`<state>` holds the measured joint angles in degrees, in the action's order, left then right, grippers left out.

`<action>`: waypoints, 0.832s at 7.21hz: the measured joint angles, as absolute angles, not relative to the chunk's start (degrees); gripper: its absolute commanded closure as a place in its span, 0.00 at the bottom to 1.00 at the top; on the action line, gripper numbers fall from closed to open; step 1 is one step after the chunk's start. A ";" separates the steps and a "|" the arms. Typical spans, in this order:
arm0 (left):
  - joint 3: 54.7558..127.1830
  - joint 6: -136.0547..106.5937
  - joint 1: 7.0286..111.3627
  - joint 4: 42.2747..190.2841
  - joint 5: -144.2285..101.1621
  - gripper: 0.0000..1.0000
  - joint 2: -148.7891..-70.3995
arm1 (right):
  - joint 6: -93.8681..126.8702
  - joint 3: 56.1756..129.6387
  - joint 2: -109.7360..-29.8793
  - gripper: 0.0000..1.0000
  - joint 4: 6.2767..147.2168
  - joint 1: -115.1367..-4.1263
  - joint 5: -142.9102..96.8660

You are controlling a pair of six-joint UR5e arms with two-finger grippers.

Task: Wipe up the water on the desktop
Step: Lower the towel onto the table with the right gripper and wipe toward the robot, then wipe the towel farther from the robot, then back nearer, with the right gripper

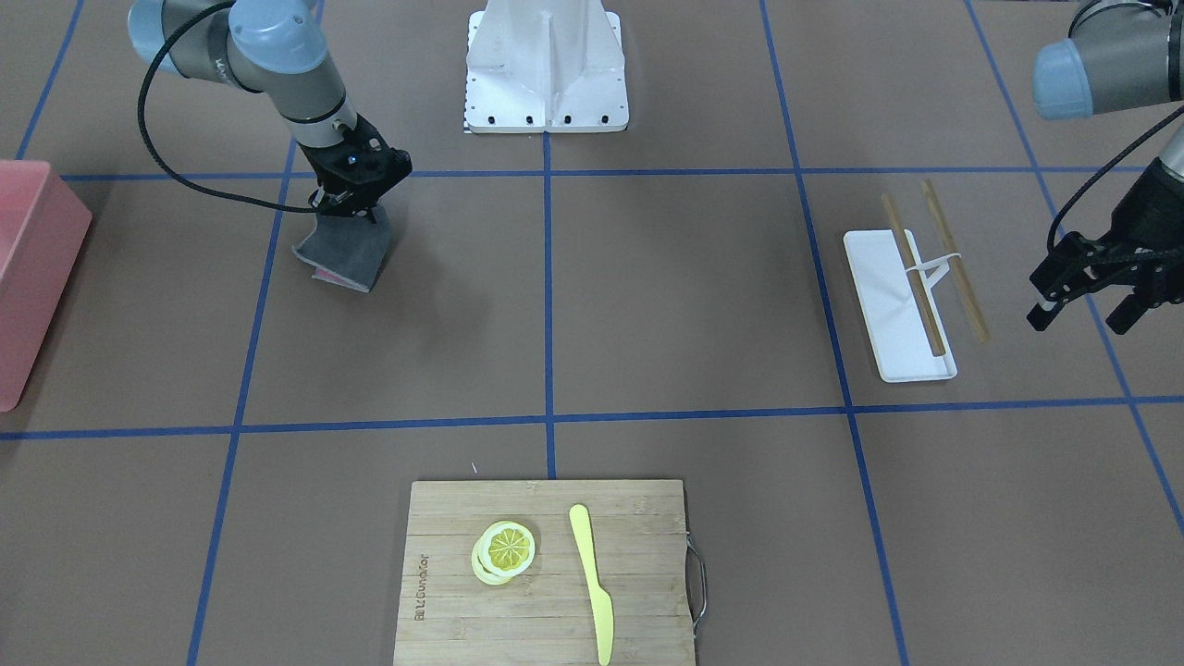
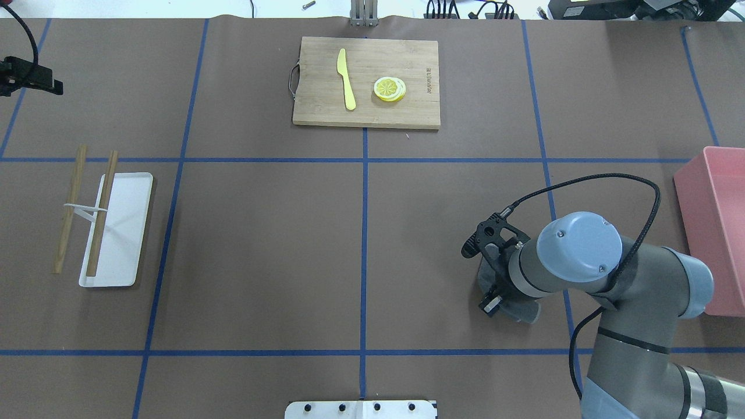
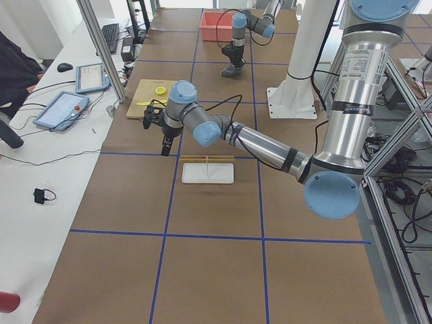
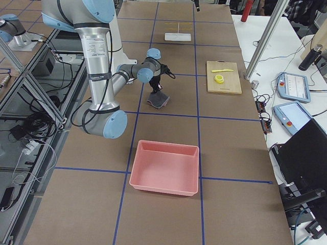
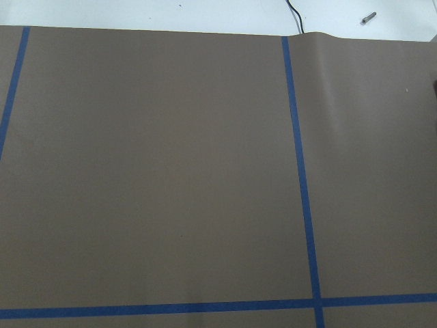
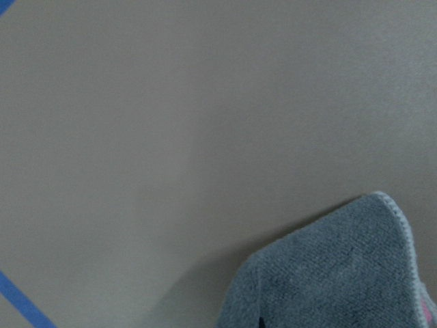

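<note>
Brown matte counter (image 1: 684, 305), seemingly paper-covered, gridded with blue tape (image 1: 548, 305); no wet patch or sheen to be made out in any view. On its right half, near the robot's side: grey cloth (image 1: 344, 248), pinched shut by its top edge in the right pincer (image 1: 356, 199), hanging, lower end seemingly resting on the surface, pink underside peeping out. Likely to go wrong from here: wiping dry counter and missing the water, for want of a visible target; dragging a narrow hem rather than a flat pad, given so small a bite at one edge, and so smearing instead of soaking; losing the cloth to friction under a hard press; rucking the covering or lifting tape. Left pincer (image 1: 1084, 314) spread wide, holding nothing, hovering at the left end just beside a white stand with two wooden bars, well apart from the cloth. Pink bin (image 1: 32, 268) at the right end, near enough to snag a wide rightward sweep. Far centre: board (image 1: 444, 601) with knife (image 1: 592, 583) and lemon slices (image 1: 507, 548), well apart from the cloth. Broad bare stretch of counter between cloth and stand.
</note>
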<state>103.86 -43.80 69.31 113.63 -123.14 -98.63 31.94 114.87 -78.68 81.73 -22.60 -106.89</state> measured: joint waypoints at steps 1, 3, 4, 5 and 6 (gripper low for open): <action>103.87 -44.06 69.25 113.59 -123.14 0.02 -98.69 | 33.73 114.73 -78.49 1.00 81.73 -22.43 -106.45; 103.88 -44.65 69.07 113.56 -123.11 0.02 -98.94 | 28.98 111.43 -77.74 1.00 81.84 -28.22 -106.68; 103.89 -44.73 69.00 113.55 -123.08 0.02 -99.03 | 24.83 108.22 -76.46 1.00 81.80 -32.57 -108.49; 103.89 -44.75 68.95 113.55 -123.06 0.02 -99.12 | 21.15 104.70 -74.79 1.00 81.72 -36.59 -110.66; 103.89 -44.76 68.93 113.55 -123.05 0.02 -99.20 | 17.84 100.99 -72.84 1.00 81.66 -40.09 -112.02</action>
